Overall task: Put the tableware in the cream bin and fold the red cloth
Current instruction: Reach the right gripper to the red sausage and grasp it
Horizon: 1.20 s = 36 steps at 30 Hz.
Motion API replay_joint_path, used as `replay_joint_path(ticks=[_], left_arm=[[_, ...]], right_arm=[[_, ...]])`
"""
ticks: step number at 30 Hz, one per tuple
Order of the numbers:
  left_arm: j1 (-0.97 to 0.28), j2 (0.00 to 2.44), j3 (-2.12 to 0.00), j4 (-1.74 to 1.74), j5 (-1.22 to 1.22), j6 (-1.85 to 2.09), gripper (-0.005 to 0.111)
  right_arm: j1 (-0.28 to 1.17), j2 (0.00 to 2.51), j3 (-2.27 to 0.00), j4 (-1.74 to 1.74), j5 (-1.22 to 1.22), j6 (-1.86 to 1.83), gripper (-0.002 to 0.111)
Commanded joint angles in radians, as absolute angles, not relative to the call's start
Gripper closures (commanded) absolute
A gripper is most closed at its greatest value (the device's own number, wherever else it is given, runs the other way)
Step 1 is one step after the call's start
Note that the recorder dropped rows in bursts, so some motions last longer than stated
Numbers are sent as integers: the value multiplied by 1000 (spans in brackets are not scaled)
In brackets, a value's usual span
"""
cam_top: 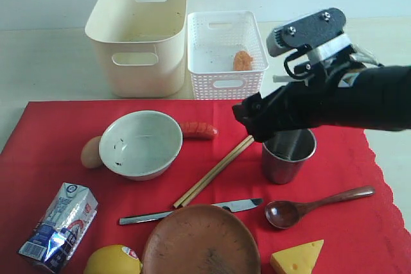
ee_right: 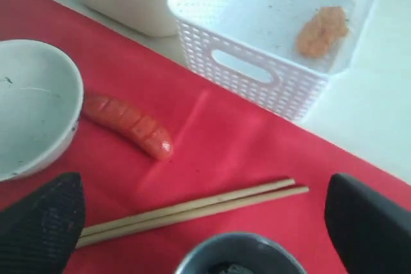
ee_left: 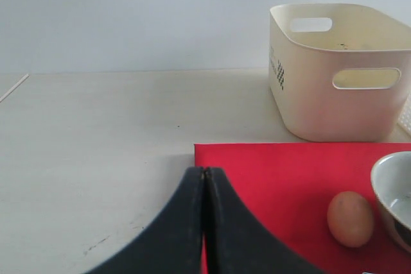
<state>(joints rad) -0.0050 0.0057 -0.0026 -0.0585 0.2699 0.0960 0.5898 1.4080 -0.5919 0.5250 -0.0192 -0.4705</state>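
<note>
Right end effector [ee_right: 202, 187] spread wide over the steel cup [cam_top: 289, 155].
The cup stood upright on the red cloth [cam_top: 347, 229], just beside the chopsticks [cam_top: 215, 171]. The left end effector [ee_left: 204, 172] was pinched closed on nothing, near the cloth's corner and the bare tabletop [ee_left: 96, 133]. The cream bin [cam_top: 128, 78] stood beyond the cloth.

A bright red cloth [cam_top: 58, 126] is showing beneath a white speckled bowl [cam_top: 138, 142], a brown plate [cam_top: 202, 242] and yellow cheese [cam_top: 297, 258].

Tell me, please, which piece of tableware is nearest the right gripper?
The steel cup: the open right gripper is above its rim, while the chopsticks lie just beside it.
</note>
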Motion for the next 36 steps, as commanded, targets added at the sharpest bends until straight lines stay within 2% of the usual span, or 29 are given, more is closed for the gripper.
replay_joint_path(ticks=[1,6,14,18,28,31,36], left_arm=[[-10,0,0,-56,264,97,106],[-10,0,0,-56,264,97,106],[-10,0,0,-56,264,97,106],[-10,0,0,-56,264,97,106],[-10,0,0,-56,264,97,106],[-10,0,0,-56,264,97,106],[-10,0,0,-56,264,97,106]], right_arm=[[592,1494,-759,511,183,-532,13],[592,1706,-946,513,270,-587,19],[592,1974,-1214,456,439,-786,20],[592,2042,-1236,338,411,-784,20],[592,2118,-1236,338,308,-835,22],[592,2120,-1236,338,308,-853,33],[592,2118,-1236,338,324,-853,73]])
